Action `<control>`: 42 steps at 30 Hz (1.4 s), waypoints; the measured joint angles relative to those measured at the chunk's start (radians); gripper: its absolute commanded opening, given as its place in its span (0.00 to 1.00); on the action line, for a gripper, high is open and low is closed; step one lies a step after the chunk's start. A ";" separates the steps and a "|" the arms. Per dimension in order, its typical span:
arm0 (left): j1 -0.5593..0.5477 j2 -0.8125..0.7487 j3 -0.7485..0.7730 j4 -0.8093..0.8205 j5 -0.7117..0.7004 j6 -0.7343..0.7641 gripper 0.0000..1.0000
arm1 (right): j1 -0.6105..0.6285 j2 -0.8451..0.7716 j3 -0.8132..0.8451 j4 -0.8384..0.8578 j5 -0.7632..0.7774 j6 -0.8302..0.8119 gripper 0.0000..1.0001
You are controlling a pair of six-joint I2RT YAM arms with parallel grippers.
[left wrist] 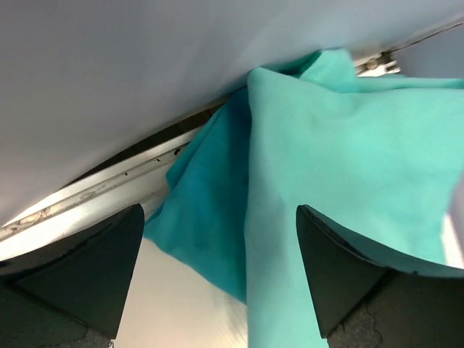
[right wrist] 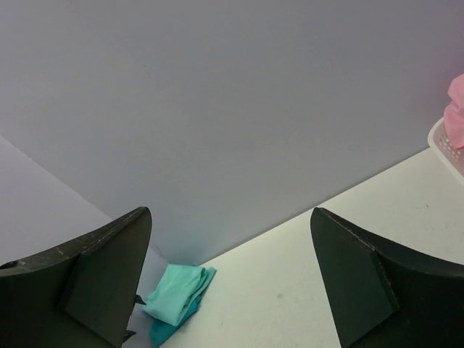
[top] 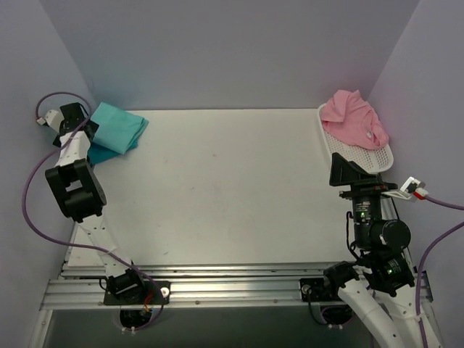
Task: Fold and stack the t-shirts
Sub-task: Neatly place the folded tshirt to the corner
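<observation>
A folded sea-green t-shirt [top: 117,125] lies in the far left corner, on top of a darker turquoise-blue t-shirt [top: 101,154] that shows beneath it. My left gripper [top: 87,122] hovers at their left edge. In the left wrist view the left gripper [left wrist: 217,217] is open, with sea-green cloth [left wrist: 348,145] and turquoise cloth [left wrist: 210,196] below the wide jaws and nothing pinched. A crumpled pink t-shirt [top: 355,119] sits in the white basket [top: 366,158]. My right gripper [top: 341,168] stands open and empty near the basket.
The right wrist view takes in both stacked shirts [right wrist: 174,293] far off in the corner, plus the basket's rim [right wrist: 444,141] and pink cloth [right wrist: 457,109] at its right edge. Lavender walls enclose the table on three sides. An aluminium rail runs along the near edge [top: 232,279].
</observation>
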 measured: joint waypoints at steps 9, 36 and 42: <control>-0.085 -0.373 -0.033 0.047 -0.077 -0.020 0.94 | 0.000 0.032 0.000 0.005 0.015 -0.011 0.87; -0.853 -1.093 -0.852 -0.135 -0.620 0.129 0.94 | 0.056 0.573 0.102 -0.167 0.135 0.002 0.88; -0.854 -1.147 -0.864 -0.048 -0.620 0.222 0.94 | 0.126 0.631 0.122 -0.187 0.205 -0.040 0.90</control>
